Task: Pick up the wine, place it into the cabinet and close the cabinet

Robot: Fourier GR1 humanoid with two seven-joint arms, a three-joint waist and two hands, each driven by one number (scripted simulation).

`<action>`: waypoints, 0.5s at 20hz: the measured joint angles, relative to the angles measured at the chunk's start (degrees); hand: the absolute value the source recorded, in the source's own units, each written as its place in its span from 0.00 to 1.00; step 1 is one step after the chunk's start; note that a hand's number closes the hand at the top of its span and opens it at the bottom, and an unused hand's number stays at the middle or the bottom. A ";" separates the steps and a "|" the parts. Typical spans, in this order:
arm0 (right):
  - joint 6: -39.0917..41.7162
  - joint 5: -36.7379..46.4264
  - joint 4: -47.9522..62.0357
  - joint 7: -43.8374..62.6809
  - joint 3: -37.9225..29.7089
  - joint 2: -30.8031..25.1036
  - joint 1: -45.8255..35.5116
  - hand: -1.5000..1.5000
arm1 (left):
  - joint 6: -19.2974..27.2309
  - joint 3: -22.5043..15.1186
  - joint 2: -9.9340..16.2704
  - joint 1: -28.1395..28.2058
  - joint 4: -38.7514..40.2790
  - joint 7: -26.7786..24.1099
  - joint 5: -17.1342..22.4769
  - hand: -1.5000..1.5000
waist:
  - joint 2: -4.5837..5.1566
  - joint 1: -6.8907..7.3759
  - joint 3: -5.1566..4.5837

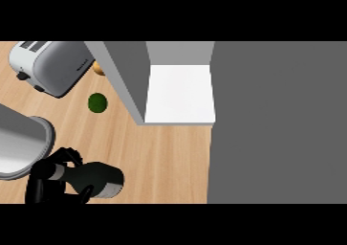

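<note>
Left hand (54, 179) seen at near left, fingers curled round wine bottle (94, 179). Bottle held tilted, dark body pointing right, over wooden counter (162, 153). Cabinet (177, 91) located far centre, door open, white shelf exposed. Toaster (52, 67) noted far left; green round object (97, 102) beside it. Right hand not seen.

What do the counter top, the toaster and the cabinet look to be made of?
Counter top: light wood, matte, with fine lengthwise grain. Toaster: probably brushed metal, given its silvery sheen, with black knobs that may be plastic. Cabinet: flat grey panels, likely painted board; its inner shelf is plain white.
</note>
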 measured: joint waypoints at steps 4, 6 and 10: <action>-0.01 -0.01 0.09 0.33 -0.03 -0.11 -0.21 0.00 | 0.79 -2.91 -1.11 2.34 -10.55 7.68 1.27 1.00 | -0.01 0.00 0.00; -0.07 -0.06 0.06 0.64 -0.29 -0.29 -0.64 0.00 | 1.91 -4.74 -2.12 2.40 -13.92 11.00 1.00 1.00 | 0.01 -0.09 0.01; 0.26 -0.12 0.15 0.02 -0.60 -0.01 -0.22 0.00 | 4.95 -8.68 -3.58 2.22 -19.83 16.74 -1.62 1.00 | 0.05 -0.20 0.00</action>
